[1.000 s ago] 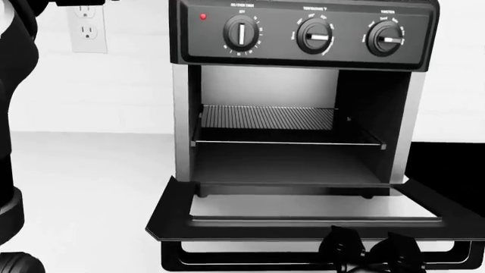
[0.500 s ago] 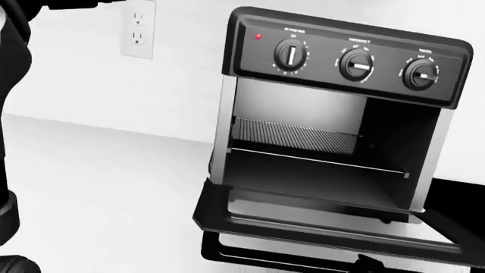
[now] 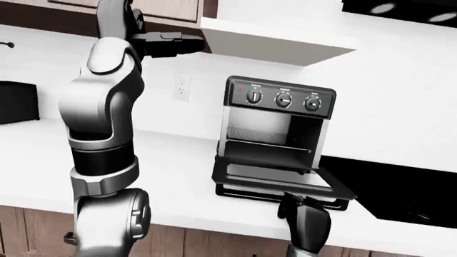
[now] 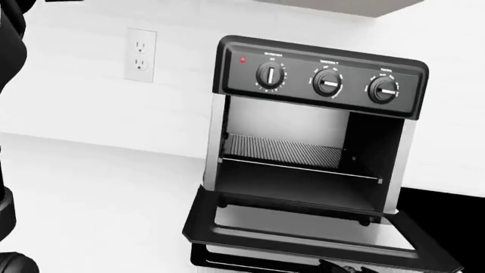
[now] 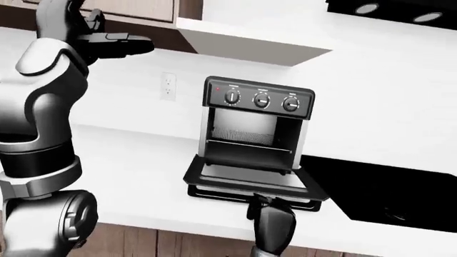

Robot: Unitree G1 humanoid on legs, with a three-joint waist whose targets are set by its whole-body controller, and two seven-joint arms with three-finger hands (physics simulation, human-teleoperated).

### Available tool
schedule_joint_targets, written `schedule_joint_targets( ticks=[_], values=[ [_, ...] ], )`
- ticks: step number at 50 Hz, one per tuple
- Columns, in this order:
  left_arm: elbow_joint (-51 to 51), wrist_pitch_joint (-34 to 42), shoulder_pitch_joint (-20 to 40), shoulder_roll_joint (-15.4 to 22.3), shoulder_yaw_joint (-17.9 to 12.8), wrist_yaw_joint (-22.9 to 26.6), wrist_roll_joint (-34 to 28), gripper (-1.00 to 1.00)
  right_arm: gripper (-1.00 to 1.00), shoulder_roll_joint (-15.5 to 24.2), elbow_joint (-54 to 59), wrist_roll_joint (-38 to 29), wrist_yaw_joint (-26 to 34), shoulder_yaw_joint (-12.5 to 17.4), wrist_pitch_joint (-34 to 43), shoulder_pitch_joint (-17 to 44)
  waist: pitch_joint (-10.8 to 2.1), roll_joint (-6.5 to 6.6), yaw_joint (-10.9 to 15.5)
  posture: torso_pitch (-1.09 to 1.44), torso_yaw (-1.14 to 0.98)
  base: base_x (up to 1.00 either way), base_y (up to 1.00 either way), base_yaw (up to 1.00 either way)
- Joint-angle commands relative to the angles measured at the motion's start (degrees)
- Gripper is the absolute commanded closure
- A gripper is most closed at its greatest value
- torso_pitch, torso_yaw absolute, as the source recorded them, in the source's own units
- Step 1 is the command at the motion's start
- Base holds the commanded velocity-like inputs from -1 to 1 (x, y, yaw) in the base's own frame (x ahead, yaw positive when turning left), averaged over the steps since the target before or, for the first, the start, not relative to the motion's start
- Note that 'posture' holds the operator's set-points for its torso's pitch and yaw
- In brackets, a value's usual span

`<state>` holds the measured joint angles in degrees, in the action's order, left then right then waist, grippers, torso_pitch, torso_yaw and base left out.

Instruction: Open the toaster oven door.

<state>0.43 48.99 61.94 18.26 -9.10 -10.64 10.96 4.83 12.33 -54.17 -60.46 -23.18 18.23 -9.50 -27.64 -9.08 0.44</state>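
The toaster oven (image 4: 318, 79) stands on the white counter (image 4: 91, 193) against the wall, with three knobs along its black top panel. Its door (image 4: 303, 236) lies folded down nearly flat, and the wire rack (image 4: 284, 151) shows inside the open cavity. The door's handle bar (image 5: 250, 193) runs under its near edge. My right hand (image 3: 291, 206) rises from the bottom of the left-eye view, its dark fingers just below that handle; their closure is hidden. My left hand (image 3: 171, 44) is held high at the upper left, away from the oven, fingers stretched out flat.
A wall outlet (image 4: 141, 56) sits left of the oven. A black cooktop (image 3: 400, 195) lies in the counter to its right. A dark appliance (image 3: 17, 101) stands at the far left. An upper cabinet (image 3: 278, 45) hangs above the oven.
The camera has moved: the oven shifts about and looks smaller and farther in the head view. My right hand's fingers have dropped to the picture's bottom edge. The door stays down.
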Motion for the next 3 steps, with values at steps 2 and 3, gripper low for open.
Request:
schedule_joint_targets(
  ticks=[2, 3],
  values=[
    [-0.67, -0.70, 2.04, 0.06, 0.06, -0.02, 0.01, -1.00, 1.00, -2.79, 15.17, 7.88, 11.80, -10.24, 0.23, -10.17, 3.44, 2.06, -0.17, -0.54, 0.00, 0.00, 0.00, 0.00],
    [-0.87, -0.61, 2.01, 0.07, 0.05, -0.04, 0.03, -1.00, 1.00, -2.75, 14.62, 7.55, 12.05, -10.11, 0.30, -10.52, 3.40, 2.08, -0.13, -0.54, 0.00, 0.00, 0.00, 0.00]
  ],
)
